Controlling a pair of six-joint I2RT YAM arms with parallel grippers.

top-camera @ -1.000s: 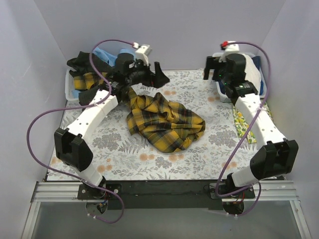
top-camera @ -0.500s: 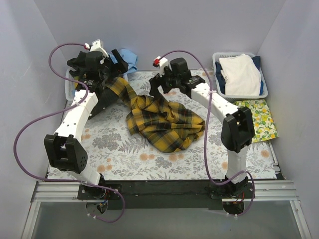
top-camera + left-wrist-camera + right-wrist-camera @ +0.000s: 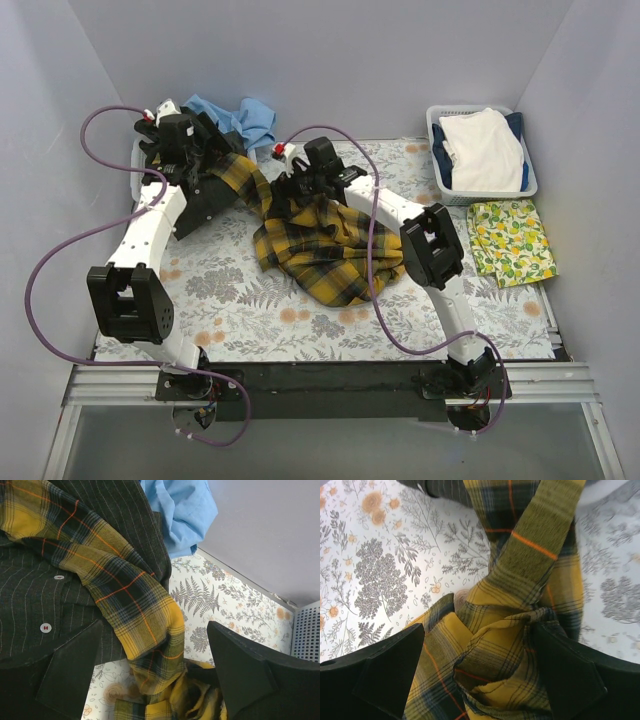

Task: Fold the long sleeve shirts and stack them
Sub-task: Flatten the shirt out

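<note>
Here, left pincer [image 3: 156, 672] and right pincer [image 3: 477, 667] gape wide; floral cover [image 3: 230, 290], pale walls [image 3: 330, 60].

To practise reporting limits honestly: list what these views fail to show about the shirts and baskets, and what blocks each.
- Top view: left basket, mostly covered by the left arm and dark pinstriped shirt.
- Top view: whatever lies under the white cloth in the right basket.
- Left wrist view: light blue shirt, cut off by the top edge.
- Right wrist view: collar of the plaid shirt, lost in its own folds.
</note>
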